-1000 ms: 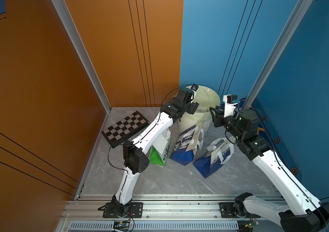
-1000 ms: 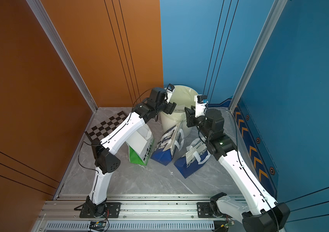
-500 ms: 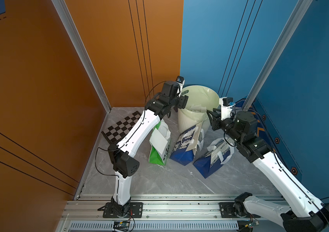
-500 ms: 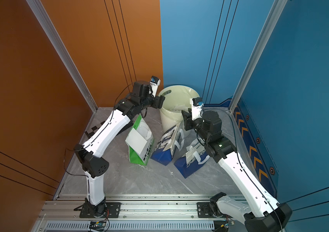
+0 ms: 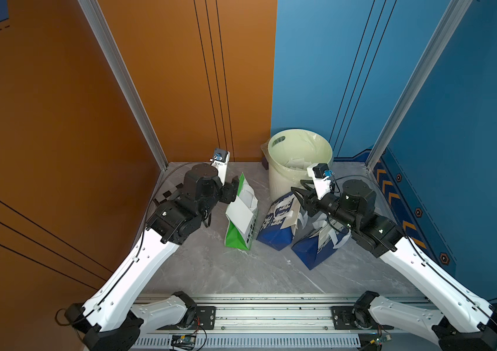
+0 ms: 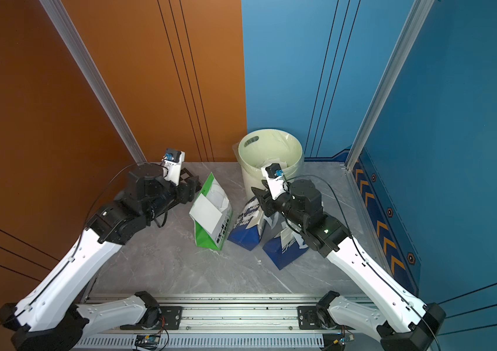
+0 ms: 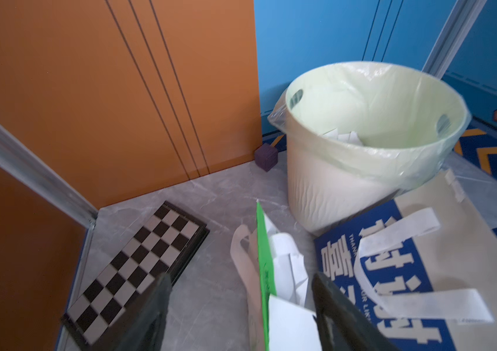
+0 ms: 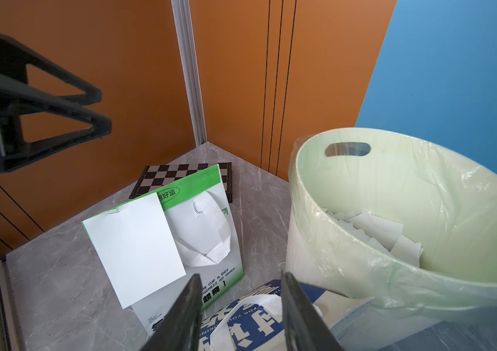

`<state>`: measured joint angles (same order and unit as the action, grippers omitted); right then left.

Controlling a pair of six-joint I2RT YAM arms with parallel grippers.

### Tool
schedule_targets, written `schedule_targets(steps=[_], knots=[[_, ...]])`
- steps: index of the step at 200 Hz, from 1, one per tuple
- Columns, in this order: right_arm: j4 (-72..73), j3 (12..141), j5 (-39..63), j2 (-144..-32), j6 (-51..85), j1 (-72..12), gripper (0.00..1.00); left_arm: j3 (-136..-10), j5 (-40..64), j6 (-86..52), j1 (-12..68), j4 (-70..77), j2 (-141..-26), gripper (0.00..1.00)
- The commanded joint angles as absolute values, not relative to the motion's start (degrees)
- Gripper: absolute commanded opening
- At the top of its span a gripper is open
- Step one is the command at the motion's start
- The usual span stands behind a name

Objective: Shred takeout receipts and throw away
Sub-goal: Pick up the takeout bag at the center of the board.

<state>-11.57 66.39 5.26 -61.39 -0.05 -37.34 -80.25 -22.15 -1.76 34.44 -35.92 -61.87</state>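
1. While torn white scraps (image 8: pixel 375 231) already lie inside the lined bin (image 5: pixel 299 135) at the upper middle of both top views, one whole takeout receipt (image 8: pixel 136 249) hangs flat against the side of the green-white bag (image 5: pixel 238 237) in the centre of the frame. It looks fixed at its top edge, so it stays upright and can be reached from above.
2. That bag stands on the grey desk (image 5: pixel 226 273), just beside two blue-white bags (image 5: pixel 276 228) that sit close to the bin. The bin is near enough that torn pieces would need only a short carry.
3. The left jaws are spread wide and hold nothing. In the left wrist view they straddle the green-white bag's top edge, with the receipt (image 7: pixel 292 328) between them at the lower middle. Whether either jaw touches the paper cannot be told.
4. The right jaws are partly open and empty. They hover over a blue-white bag's white handle (image 8: pixel 241 307), at the lower middle of the right wrist view, and point toward the receipt.
5. The step in hand is probably the pinch on this last slip. A careless pull on such thin paper could tip the light bag.
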Motion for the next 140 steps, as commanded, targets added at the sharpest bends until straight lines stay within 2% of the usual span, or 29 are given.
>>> schedule_targets(steps=[1, 52, 75, 140], knots=[[-12.9, 66.2, 4.0, -60.9, -1.5, -37.9, 0.44, -74.3, -23.8, -0.7, 33.5, -40.2, -55.9, 0.75], [-14.3, 66.0, 2.2, -60.1, -2.8, -38.0, 0.45, -66.9, -12.9, 3.9, 32.4, -48.5, -46.9, 0.76], [-14.8, 65.2, 0.4, -59.0, -3.7, -37.9, 0.45, -63.7, -6.4, 11.1, 32.1, -52.6, -45.6, 0.77], [-16.0, 63.8, -1.6, -55.2, -3.7, -37.7, 0.45, -59.4, -2.5, 18.5, 31.9, -51.7, -55.6, 0.74]])
